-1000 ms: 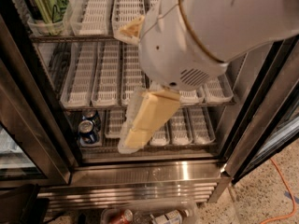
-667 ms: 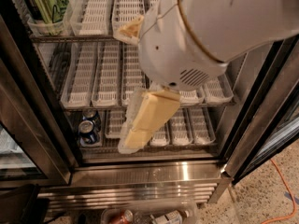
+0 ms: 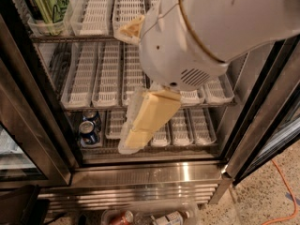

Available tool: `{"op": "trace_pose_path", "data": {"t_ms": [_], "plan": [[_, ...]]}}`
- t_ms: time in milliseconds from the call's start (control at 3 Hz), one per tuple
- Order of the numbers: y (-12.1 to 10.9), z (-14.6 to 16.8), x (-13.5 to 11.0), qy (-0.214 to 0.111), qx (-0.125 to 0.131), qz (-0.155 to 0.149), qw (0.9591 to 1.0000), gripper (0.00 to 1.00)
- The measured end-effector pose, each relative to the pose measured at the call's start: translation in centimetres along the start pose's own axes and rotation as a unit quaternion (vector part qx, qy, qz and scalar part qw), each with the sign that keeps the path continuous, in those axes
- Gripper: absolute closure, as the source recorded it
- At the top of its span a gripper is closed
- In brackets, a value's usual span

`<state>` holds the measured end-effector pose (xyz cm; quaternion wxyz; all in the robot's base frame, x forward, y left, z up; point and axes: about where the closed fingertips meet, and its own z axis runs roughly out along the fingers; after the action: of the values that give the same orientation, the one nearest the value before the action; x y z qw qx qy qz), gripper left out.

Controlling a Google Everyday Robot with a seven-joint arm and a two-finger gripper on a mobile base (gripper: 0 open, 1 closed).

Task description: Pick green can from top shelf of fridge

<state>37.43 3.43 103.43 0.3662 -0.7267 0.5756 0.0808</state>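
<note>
Open fridge (image 3: 140, 175) seen from above and in front, with the robot arm across the centre of the view. The green can (image 3: 54, 2) stands upright at the far-left end of the top shelf (image 3: 96, 14), inside a clear lane tray, with its upper part cut off by the edge of the view. White slotted trays run across the shelf to its right. The large white arm housing (image 3: 220, 27) covers the upper right of the scene. The cream-coloured hand (image 3: 143, 125) projects down and to the left from beneath the housing, in front of the two lower racks. It is well apart from the green can and lower in the scene. The hand is apart. Two short blue cans (image 3: 89, 126) sit at the left of the lowest visible rack, just left of the hand's tip. A bottle and a red can lie in a clear bin below the steel base.
</note>
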Motion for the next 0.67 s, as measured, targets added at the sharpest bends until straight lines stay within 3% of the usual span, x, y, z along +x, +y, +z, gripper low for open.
{"op": "trace_pose_path", "data": {"t_ms": [333,667], "plan": [[0.0,0.0,0.0,0.000,0.000,0.000,1.0000,0.00],[-1.1,0.9,-1.2,-0.030,0.037,0.016,0.9987,0.00]]}}
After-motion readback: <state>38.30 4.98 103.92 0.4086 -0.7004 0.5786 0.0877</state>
